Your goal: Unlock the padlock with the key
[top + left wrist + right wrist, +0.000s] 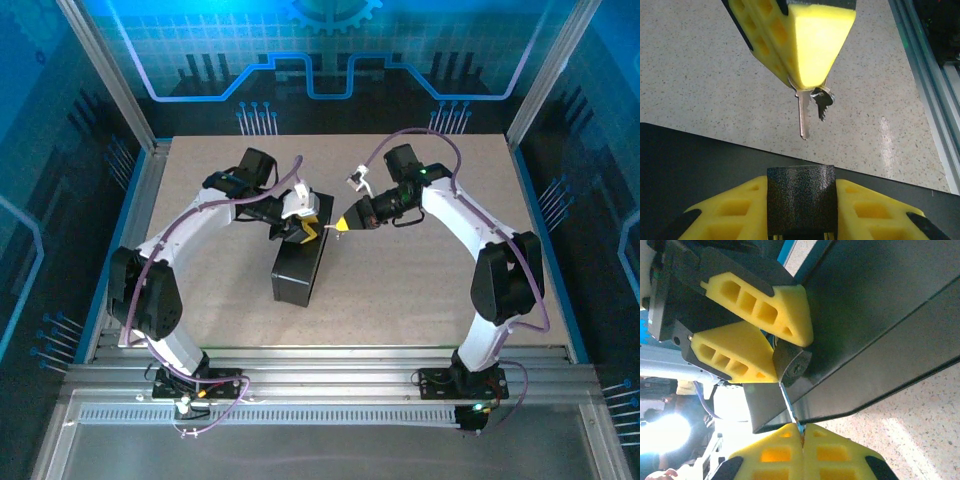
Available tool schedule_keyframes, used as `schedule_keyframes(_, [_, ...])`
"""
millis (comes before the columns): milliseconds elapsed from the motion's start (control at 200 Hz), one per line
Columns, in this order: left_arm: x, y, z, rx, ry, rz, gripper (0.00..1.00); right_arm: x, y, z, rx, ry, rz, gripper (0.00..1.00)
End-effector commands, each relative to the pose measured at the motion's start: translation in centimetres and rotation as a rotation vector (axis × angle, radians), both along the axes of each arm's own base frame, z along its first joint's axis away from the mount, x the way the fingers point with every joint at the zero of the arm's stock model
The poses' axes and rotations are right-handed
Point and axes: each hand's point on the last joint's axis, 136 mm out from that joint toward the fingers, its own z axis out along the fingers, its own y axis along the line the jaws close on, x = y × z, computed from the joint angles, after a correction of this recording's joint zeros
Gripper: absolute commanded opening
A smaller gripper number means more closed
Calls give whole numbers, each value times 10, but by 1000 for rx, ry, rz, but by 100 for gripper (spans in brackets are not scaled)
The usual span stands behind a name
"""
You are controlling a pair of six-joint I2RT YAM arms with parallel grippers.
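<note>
Pinching the key [802, 117] by its head, the right jaws are closed tight on it, so the blade sticks out straight ahead of them, free to be steered. A 2nd key [823, 104] dangles beside it from the same ring. Directly ahead of that blade, the left jaws clamp the padlock [800, 197] by its 2 flat sides, which leaves its keyhole face turned toward the key (a steady target, I judge, rather than one lying loose). Seen from the right wrist, the key tip sits just beside the lock's lower edge, seemingly not yet in the slot. Under the left jaws lies a black box [297, 272] on the surface [420, 290]. It looks closed, so its contents cannot be told.
</note>
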Motion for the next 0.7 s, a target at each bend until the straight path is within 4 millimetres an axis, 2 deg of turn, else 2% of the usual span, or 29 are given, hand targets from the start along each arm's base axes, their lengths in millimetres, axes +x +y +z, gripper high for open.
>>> schedule_keyframes(0, [-10, -11, 33, -101, -118, -93, 13, -11, 2, -5, 17, 67, 17, 2])
schedule_keyframes(330, [-8, -14, 31, -102, -170, -96, 12, -18, 5, -3, 42, 93, 22, 2])
schedule_keyframes(695, [-10, -14, 28, -100, -183, -116, 11, -13, 7, -8, 42, 101, 18, 2])
